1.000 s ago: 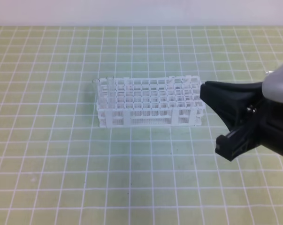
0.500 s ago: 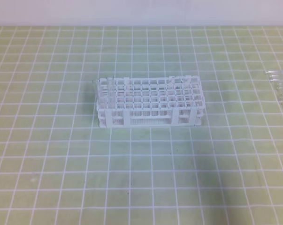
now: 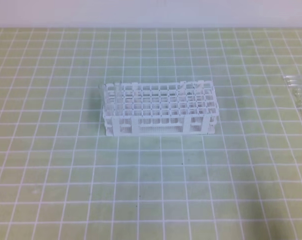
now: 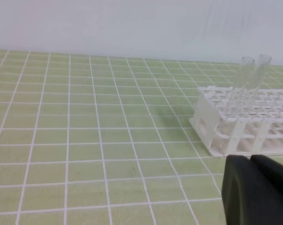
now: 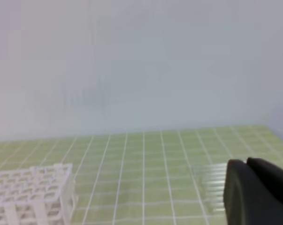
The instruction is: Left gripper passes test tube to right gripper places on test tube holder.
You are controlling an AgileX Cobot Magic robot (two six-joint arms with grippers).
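The test tube [image 4: 260, 75], a slender clear glass tube with an open rim, stands upright in the test tube holder [image 3: 160, 108], a white plastic rectangular rack built as a two-tier lattice of small square holes. In the left wrist view it rises at the right of the frame, just beside a second clear glass tube [image 4: 243, 77] of the same kind; both lean slightly and sit in holes at the rack's near end. In the exterior high view the two tubes show only faintly at the rack's left end, and the rack lies in the middle of the frame on a green mat with a white grid [image 3: 65, 175].

At the right edge of the exterior high view, a cluster of smaller clear glass pieces [image 3: 300, 95] lies on the mat, well apart from the rack. The same pieces appear as a blur at the lower right of the right wrist view.

No arm appears in the exterior high view. The left gripper [image 4: 251, 161], black and bulky, shows only its fingertips at the lower right corner of the left wrist view; they meet with no gap and hold nothing. The right gripper [image 5: 247, 164], also black, sits at the lower right corner of the right wrist view, fingertips pressed together and empty, with the rack at the lower left of that frame.
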